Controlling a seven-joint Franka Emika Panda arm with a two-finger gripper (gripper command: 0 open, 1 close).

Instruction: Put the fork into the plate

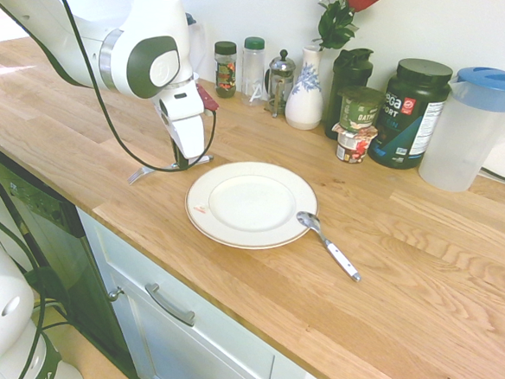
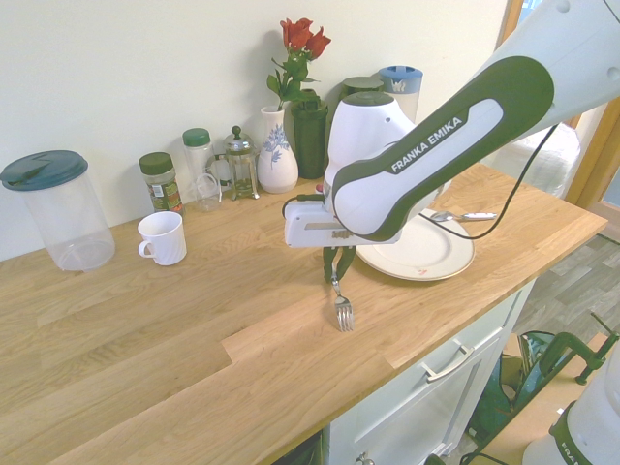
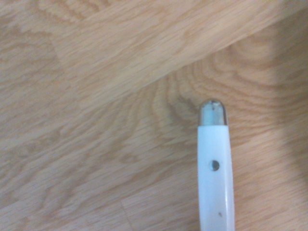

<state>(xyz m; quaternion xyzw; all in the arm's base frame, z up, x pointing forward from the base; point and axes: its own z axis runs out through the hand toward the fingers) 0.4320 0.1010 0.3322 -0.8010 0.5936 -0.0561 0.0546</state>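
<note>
Silver fork (image 2: 341,308) between the jaws, beside plate (image 1: 251,204).

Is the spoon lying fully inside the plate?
No: in the first exterior view the spoon has only its bowl at the rim of the plate, and its white handle lies out on the wooden counter.

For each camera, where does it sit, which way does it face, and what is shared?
First exterior view: above the counter's front, facing the wall; arm from left, gripper on the fork, beside the plate.
Second exterior view: opposite side; arm from right; same fork, plate.
Wrist view: looks down at counter and fork handle; no arm.
</note>
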